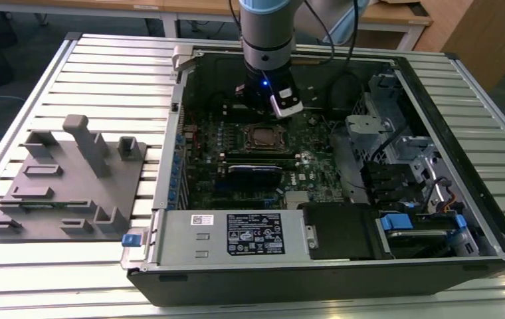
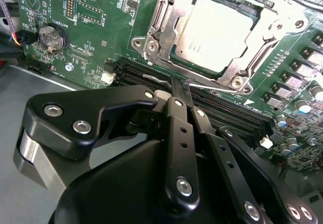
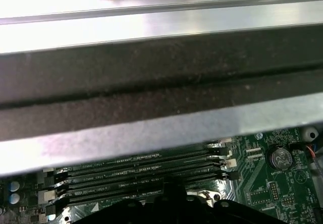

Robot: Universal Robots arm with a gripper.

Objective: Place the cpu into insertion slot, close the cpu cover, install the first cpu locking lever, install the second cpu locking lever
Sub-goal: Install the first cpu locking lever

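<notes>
So the arm is reaching down into the open PC case [image 1: 465,219] and the claw [image 1: 270,106] hangs low over the green motherboard [image 1: 310,169], right next to the socket. In the second wrist view the claw [image 2: 176,89] has its black fingers [image 2: 174,108] pulled in until the tips meet, so it's clenched. A thin shiny metal rod [image 2: 154,76] lies right at those tips, but it's not pinched between them.

The cpu [image 2: 217,32] is already sitting in the insertion slot [image 2: 198,66], just beyond the fingertips, dull grey top facing up. The cpu cover [image 2: 176,17] is down flat around it, framing the chip through its cut-out. Between the claw's tips and the socket run the long black memory slots [image 2: 232,110], pretty much directly under the fingers. A round coin battery [image 2: 53,36] sits on the board well off to one side of the claw.

In the exterior view, the big silver power supply box [image 1: 234,236] is at the opposite end of the case, well away from the claw. A grey plastic fixture [image 1: 66,179] sits outside the case on the slatted metal table [image 1: 111,73], far off to the exterior view's left of the claw.
</notes>
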